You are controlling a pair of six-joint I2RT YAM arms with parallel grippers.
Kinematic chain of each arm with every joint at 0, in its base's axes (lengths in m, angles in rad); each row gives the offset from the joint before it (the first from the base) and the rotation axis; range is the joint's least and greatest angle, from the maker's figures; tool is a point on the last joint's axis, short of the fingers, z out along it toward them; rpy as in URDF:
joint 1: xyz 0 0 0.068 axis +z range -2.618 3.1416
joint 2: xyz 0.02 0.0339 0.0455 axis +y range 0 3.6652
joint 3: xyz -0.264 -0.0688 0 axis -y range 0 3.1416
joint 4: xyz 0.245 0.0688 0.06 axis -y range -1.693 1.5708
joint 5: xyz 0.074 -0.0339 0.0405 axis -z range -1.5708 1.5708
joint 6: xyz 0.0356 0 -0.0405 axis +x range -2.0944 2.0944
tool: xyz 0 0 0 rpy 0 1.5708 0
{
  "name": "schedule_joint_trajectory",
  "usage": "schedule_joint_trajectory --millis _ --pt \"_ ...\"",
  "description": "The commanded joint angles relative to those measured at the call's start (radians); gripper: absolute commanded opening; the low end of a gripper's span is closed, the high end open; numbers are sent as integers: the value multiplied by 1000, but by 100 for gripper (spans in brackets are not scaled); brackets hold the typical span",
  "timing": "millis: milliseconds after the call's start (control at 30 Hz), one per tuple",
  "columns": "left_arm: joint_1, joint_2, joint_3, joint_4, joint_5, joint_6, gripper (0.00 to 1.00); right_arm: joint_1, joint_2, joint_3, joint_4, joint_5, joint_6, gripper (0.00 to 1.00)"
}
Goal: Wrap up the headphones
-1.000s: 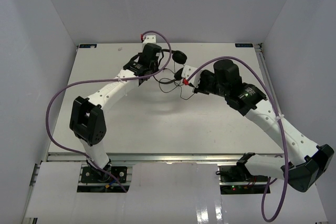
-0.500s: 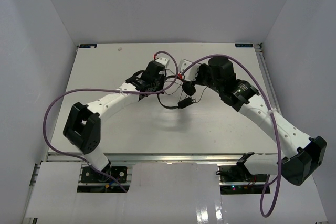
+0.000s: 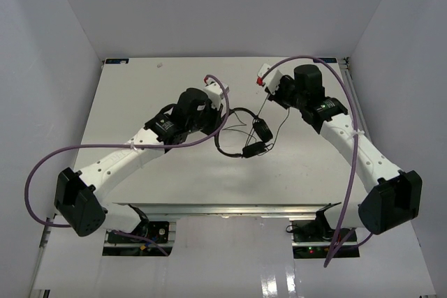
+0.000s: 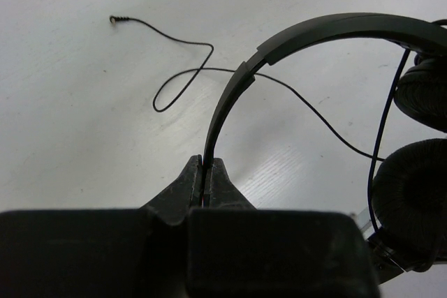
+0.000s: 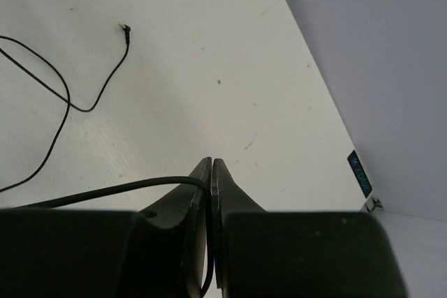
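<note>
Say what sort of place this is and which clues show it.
Probably a robotics lab test cell: a left arm and right arm bolted at the near edge of a table, plain walls boxing it in, and headphones as the only work piece.

This looks like a robotics lab test cell. Two white robot arms, the left arm (image 3: 119, 162) and the right arm (image 3: 360, 155), are bolted to a metal rail (image 3: 230, 209) at the edge of a plain white table (image 3: 140, 95). Bare grey walls (image 3: 209, 5) box it in, and purple cables (image 3: 311, 58) loop off the arms.
</note>
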Motion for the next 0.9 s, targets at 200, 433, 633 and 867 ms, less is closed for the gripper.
schedule_joint_trajectory --millis 200,433,633,867 --pt "-21 -57 176 16 109 -76 0 -153 26 -137 106 -671 307 9" --pt "-44 28 446 -58 147 -123 0 -154 45 -249 378 -940 571 18" --pt "-65 108 678 -119 125 -155 0 -154 104 -301 639 -1054 824 25" --pt "-64 182 941 -157 -24 -178 0 -152 133 -390 919 -1106 1040 29"
